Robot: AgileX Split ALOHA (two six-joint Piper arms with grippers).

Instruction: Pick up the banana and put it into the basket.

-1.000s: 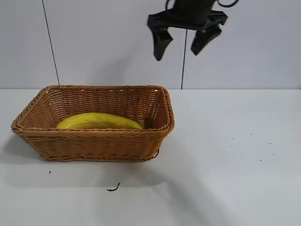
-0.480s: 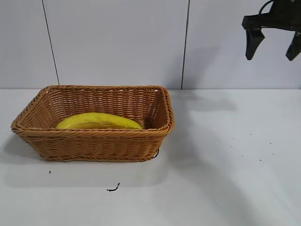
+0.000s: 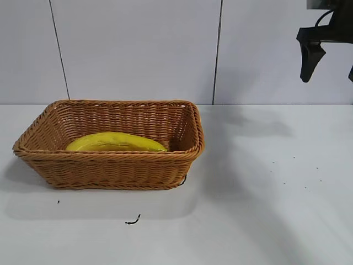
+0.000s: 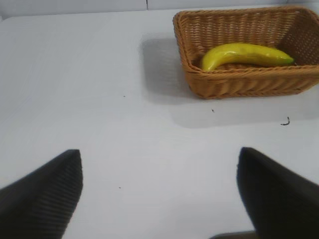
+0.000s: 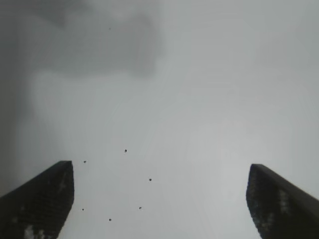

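**Right hand high at two o'clock, both hands spread**

The right hand (image 3: 329,63) hangs at the two o'clock edge of the exterior view, pointing straight down, one dark finger (image 3: 310,59) in full sight and the other cut by the frame edge. Its fingers stand wide apart with nothing between them. The left hand (image 4: 158,191) shows only in its own wrist view, fingers likewise spread and holding nothing.

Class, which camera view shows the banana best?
The left wrist view: it looks down into the basket and shows the whole banana. The exterior view shows only its upper side above the rim. The right wrist view shows only table.
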